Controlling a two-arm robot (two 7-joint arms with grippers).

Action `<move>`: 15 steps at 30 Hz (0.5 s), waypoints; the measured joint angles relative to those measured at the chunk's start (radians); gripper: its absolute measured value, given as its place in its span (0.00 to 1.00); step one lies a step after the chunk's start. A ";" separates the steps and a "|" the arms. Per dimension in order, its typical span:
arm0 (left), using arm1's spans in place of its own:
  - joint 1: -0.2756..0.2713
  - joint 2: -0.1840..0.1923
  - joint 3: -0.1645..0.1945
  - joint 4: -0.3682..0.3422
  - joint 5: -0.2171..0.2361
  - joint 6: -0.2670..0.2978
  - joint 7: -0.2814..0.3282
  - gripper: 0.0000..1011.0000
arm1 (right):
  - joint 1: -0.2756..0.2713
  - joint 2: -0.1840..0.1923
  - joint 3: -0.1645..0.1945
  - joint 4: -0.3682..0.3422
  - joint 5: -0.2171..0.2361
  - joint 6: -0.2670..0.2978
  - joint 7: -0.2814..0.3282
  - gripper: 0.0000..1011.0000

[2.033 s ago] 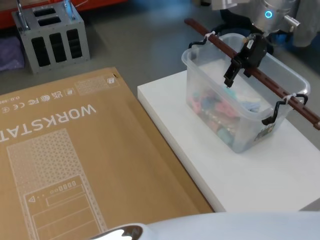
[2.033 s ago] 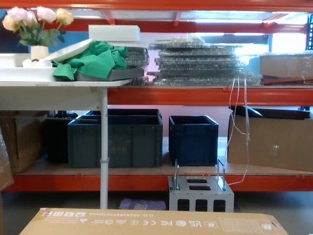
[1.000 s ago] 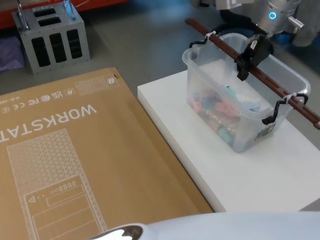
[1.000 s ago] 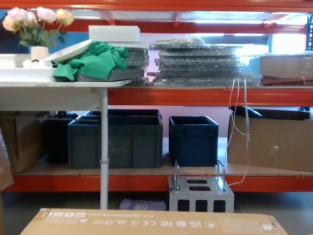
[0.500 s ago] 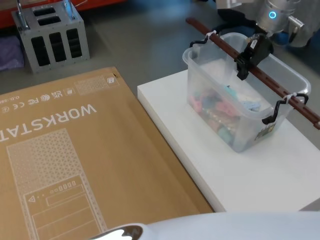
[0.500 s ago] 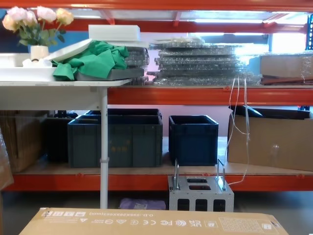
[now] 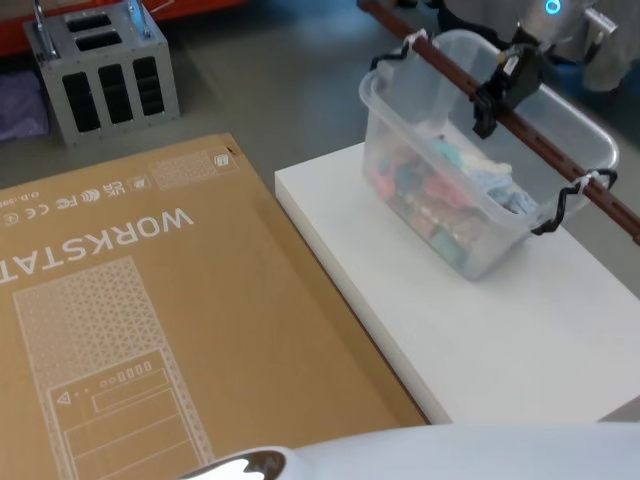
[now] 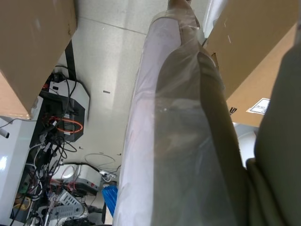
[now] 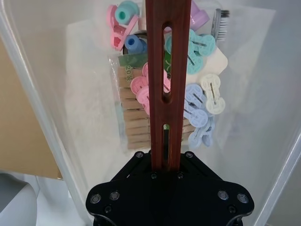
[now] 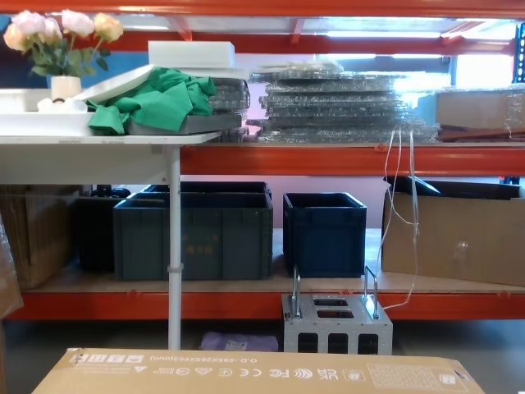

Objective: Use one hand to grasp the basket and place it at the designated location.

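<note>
White platform (image 7: 520, 340) sits under your right gripper (image 7: 489, 108), and the basket (image 7: 400, 140) hangs below it, base barely on the board or just off it, hard to call. The jaws are clamped round the red-brown handle (image 9: 164, 70) near mid-length, with coloured clips (image 9: 200, 52) beneath. The grasp looks done; carry and set-down remain.

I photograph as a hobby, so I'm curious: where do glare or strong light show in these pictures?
Head view: a bright glint on the robot's pale body at the bottom edge. Chest view: backlight glares behind the upper shelf at the right. Right wrist view: soft, even light comes through the basket wall.
</note>
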 joint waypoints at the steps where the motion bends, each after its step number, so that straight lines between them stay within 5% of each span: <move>1: 0.000 0.000 0.000 0.000 0.000 0.000 0.000 0.00 | 0.003 0.003 0.004 -0.006 0.001 0.001 0.000 0.00; 15: 0.000 0.000 0.000 0.000 0.000 0.000 0.000 0.00 | 0.035 0.006 0.018 -0.029 -0.007 -0.014 0.016 0.00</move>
